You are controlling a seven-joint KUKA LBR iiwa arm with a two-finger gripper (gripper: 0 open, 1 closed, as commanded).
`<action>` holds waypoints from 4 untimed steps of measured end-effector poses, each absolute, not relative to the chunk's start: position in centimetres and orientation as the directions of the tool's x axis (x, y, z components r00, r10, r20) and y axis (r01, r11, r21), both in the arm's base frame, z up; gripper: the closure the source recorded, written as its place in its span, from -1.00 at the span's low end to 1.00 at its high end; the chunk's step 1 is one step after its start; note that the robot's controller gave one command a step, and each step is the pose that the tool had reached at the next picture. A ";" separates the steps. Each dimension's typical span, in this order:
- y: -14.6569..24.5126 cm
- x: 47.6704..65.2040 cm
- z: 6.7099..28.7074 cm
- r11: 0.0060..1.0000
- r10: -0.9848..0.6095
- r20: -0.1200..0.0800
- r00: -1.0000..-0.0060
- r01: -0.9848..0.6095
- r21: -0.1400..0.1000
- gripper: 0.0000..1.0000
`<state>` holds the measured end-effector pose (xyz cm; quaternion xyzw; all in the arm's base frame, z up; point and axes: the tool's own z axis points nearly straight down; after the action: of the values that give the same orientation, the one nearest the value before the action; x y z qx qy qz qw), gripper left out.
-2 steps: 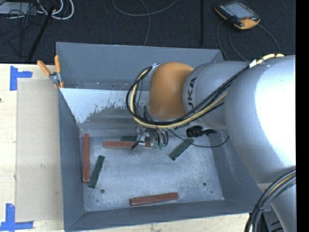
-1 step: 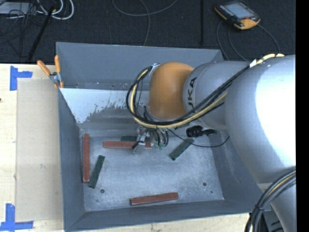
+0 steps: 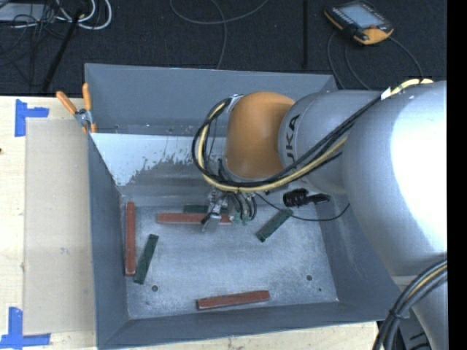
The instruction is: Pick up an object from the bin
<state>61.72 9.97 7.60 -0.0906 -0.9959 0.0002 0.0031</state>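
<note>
Pincer (image 3: 217, 217) at right end of central red-brown bar (image 3: 175, 218).

Grey metal bin (image 3: 102, 217), its floor speckled with pale, dusty flecks. 3 reddish-brown bars lie in it: the left reddish-brown bar (image 3: 130, 238), the middle reddish-brown bar (image 3: 175, 218) and the front reddish-brown bar (image 3: 233, 300). 3 are dark green: the left green bar (image 3: 146, 258), the right green bar (image 3: 273, 226) and one just behind the middle reddish-brown bar. The silver-grey arm (image 3: 394, 173) wears an orange-tan cover (image 3: 255, 133), looped by black and yellow cables (image 3: 197, 144).
</note>
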 end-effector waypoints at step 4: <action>10.0 61.8 14.5 0.984 0.180 -0.001 -0.984 0.180 0.002 1.00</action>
<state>61.82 9.98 14.47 -0.0906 -0.9959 -0.0008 -0.0004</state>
